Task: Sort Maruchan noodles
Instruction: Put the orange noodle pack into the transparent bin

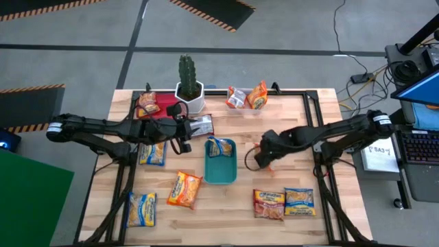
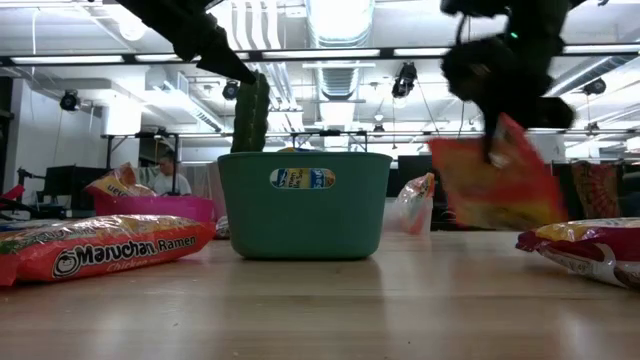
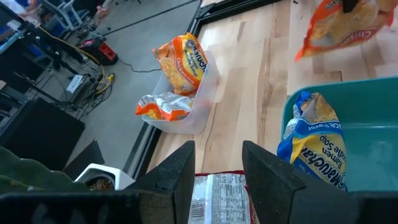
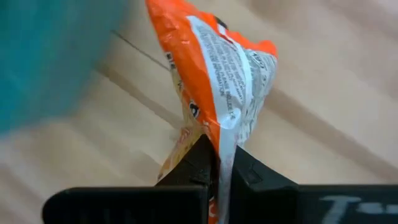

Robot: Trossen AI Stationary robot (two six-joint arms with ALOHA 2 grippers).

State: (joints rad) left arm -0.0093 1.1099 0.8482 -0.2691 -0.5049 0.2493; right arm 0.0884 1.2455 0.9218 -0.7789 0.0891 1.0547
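My right gripper (image 1: pixel 263 156) is shut on an orange Maruchan packet (image 2: pixel 495 190), in the air just right of the green tray (image 1: pixel 221 171). That tray holds a yellow-blue packet (image 3: pixel 314 143). My left gripper (image 1: pixel 188 130) stands between the cactus pot and the green tray, part open above a packet with its white printed back (image 3: pixel 217 193) showing. A clear tray (image 3: pixel 186 118) at the far edge holds two orange packets, and a pink tray (image 1: pixel 164 103) at the far left holds one. Several more packets lie flat on the table. My left gripper has nothing between its two fingers (image 3: pixel 180 168). The fingers slant down toward the table's right. The white-backed packet lies on the table. My right gripper pinches the orange packet by a thin edge (image 4: pixel 221 163) between its two fingers, coming from above and pointing steeply down. The packet hangs tilted below the fingers, clear of the table (image 2: pixel 520 225).
Loose packets lie at the near left (image 1: pixel 140 209), left (image 1: pixel 152 152), near middle (image 1: pixel 184 189) and near right (image 1: pixel 269 204) (image 1: pixel 300 202). A cactus in a white pot (image 1: pixel 188 82) stands at the far edge. Bare wood lies between the green tray and the clear tray.
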